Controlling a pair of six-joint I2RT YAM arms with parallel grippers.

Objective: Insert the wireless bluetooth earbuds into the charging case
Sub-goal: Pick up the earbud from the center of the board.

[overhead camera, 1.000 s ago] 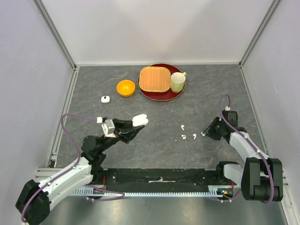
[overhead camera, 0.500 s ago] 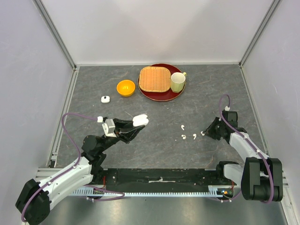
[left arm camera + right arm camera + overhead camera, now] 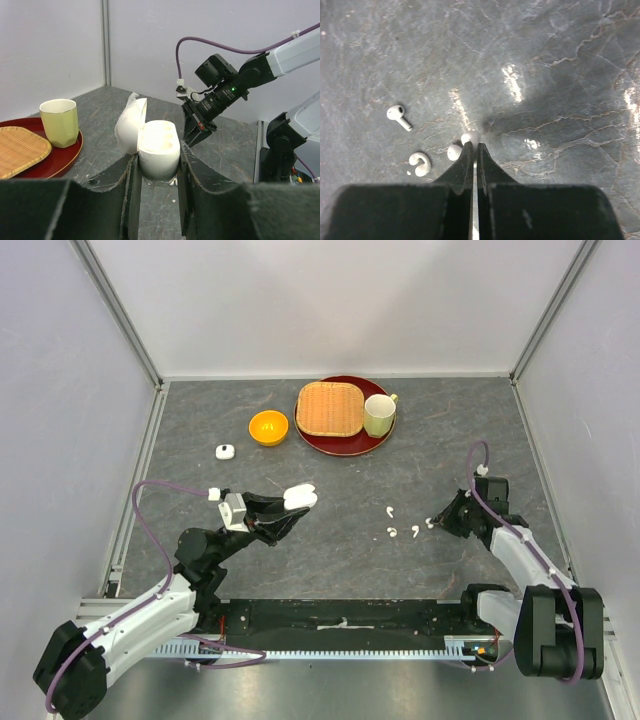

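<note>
The right hand (image 3: 474, 145) has its fingers drawn together until only a thin slit shows between them, tips down at the worktop (image 3: 350, 480). The nearest earbud (image 3: 470, 136) sits right at those tips, touching them; whether it is actually pinched or only nudged cannot be told. Just beside it, to the left in the right wrist view, lies a second earbud (image 3: 454, 151). A little farther that way is a hook-shaped earbud (image 3: 421, 164), and beyond it a stemmed earbud (image 3: 399, 115) lies on its side, apart from the rest. All four are on the grey stone surface. The three loose ones lie between the right hand and the left hand (image 3: 157, 165). That one is clamped on the charging case (image 3: 159, 150), a finger on each side of its white body. It holds the case off the worktop with the mouth facing up and the lid (image 3: 130, 122) swung open, standing up at the case's left in the left wrist view — well apart from the earbuds. Farther back, from above, a small white object (image 3: 225, 451) lies near the left edge, with an orange bowl (image 3: 268, 427) just to its right. Then comes a round red plate (image 3: 340, 450) carrying a woven tray (image 3: 329, 408) and a pale green cup (image 3: 379, 415) side by side, near the back wall.
</note>
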